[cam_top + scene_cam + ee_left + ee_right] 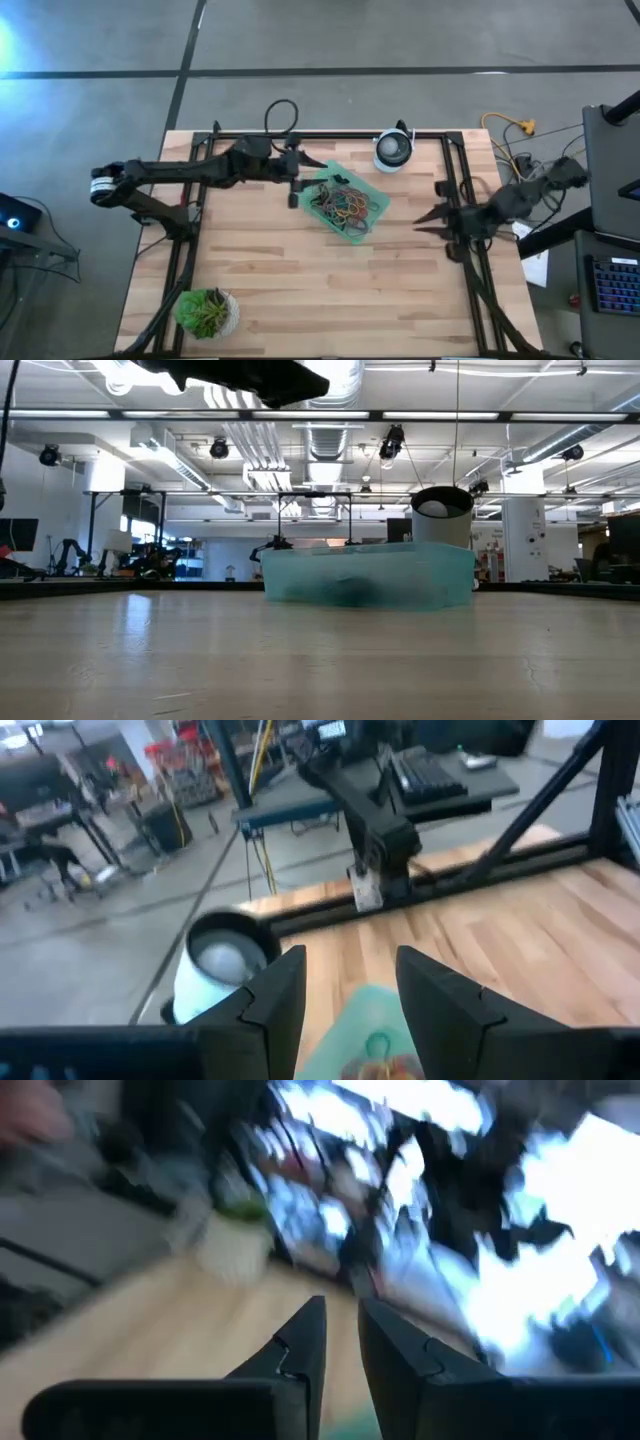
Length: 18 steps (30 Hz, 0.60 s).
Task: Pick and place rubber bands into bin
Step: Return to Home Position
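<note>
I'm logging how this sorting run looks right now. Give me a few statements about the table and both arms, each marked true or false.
1. A heap of rubber bands lies in the bin. True.
2. The left gripper holds a rubber band. False: its fingers are open with nothing between them.
3. The right gripper hangs over the bin. False: it is at the table's right edge, apart from the bin.
4. The plant stands right next to the bin. False: it stands at a table corner on the left arm's side, well apart from the bin.
5. The round white-and-black device stands on the table outside the bin. True.
</note>
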{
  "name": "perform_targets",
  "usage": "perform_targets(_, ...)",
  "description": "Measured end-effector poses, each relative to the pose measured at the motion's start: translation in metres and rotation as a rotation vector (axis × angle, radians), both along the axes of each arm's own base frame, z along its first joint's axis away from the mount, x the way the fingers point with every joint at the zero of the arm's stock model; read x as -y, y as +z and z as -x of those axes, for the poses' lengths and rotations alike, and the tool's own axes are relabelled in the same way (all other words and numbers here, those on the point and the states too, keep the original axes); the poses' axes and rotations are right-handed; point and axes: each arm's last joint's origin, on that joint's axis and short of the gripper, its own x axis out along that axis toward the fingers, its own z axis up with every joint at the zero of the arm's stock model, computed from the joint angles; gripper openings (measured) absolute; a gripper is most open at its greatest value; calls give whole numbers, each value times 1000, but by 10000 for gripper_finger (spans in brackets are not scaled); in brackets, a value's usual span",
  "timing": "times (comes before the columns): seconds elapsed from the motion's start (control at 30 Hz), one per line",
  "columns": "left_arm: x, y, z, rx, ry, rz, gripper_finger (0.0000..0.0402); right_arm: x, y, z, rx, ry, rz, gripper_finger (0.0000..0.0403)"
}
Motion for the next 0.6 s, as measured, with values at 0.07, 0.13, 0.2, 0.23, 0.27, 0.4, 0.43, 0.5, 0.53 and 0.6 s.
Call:
perform_targets(0.07,-2,3,8,-14,12,3,142,12,-1,7,67,8,3,57)
perform_targets(0.13,-3,8,15,-17,20,4,142,24,-8,12,71,-78,-24,57)
perform_targets(0.2,-6,11,23,-27,34,6,142,33,-17,14,50,-132,-60,57)
perform_targets(0.23,-6,13,27,-22,41,4,142,36,-20,15,36,-129,-74,57)
perform_targets(0.27,-7,14,31,-15,47,2,142,39,-22,16,21,-115,-89,57)
perform_targets(0.4,-8,13,51,33,22,2,142,48,-26,14,5,-75,-120,57)
perform_targets(0.43,-7,11,56,48,-6,1,142,50,-28,13,-6,-68,-121,57)
perform_targets(0.5,-5,4,67,64,-42,1,141,53,-31,10,-16,-81,-122,57)
perform_targets(0.53,-4,-1,73,68,-44,1,141,55,-33,9,-25,-97,-121,57)
perform_targets(0.6,-3,-12,85,96,-33,-2,141,58,-36,7,-32,-120,-118,57)
